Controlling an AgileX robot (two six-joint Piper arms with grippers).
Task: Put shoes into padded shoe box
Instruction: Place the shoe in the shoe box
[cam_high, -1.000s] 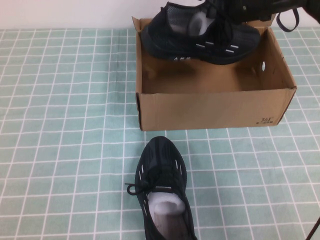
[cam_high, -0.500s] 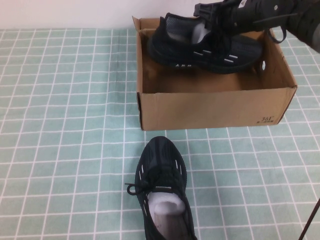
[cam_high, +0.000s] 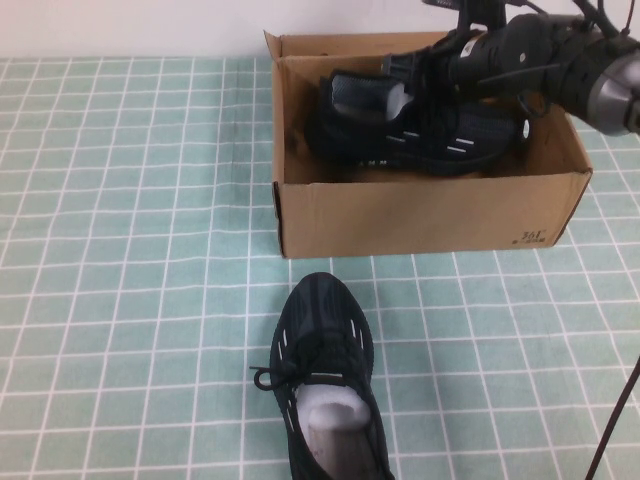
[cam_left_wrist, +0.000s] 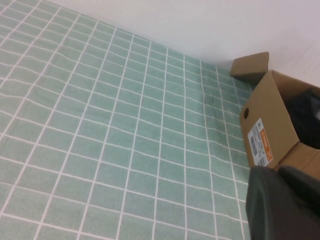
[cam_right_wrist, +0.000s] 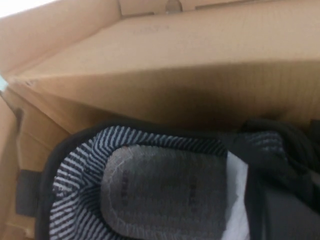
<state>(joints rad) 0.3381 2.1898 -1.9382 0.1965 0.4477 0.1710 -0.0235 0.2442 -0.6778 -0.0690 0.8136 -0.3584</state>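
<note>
My right gripper (cam_high: 428, 68) is shut on the tongue and laces of one black sneaker (cam_high: 400, 128) and holds it low inside the brown cardboard shoe box (cam_high: 420, 215), heel to the left. The right wrist view shows this shoe's grey lining and white paper stuffing (cam_right_wrist: 160, 185) against the box's inner wall (cam_right_wrist: 175, 75), with a finger (cam_right_wrist: 290, 215) at the shoe's opening. The second black sneaker (cam_high: 325, 385) lies on the table in front of the box, toe toward it. My left gripper (cam_left_wrist: 280, 172) is shut and empty, off to the left of the box (cam_left_wrist: 272, 120).
The table wears a green checked cloth (cam_high: 130, 250). A white wall runs behind the box. The box's flap (cam_left_wrist: 250, 65) stands out at the far corner. A dark cable (cam_high: 615, 425) hangs at the front right.
My right gripper has lowered the sneaker from above the box's rim down into the box. The second sneaker and the left arm have not moved.
</note>
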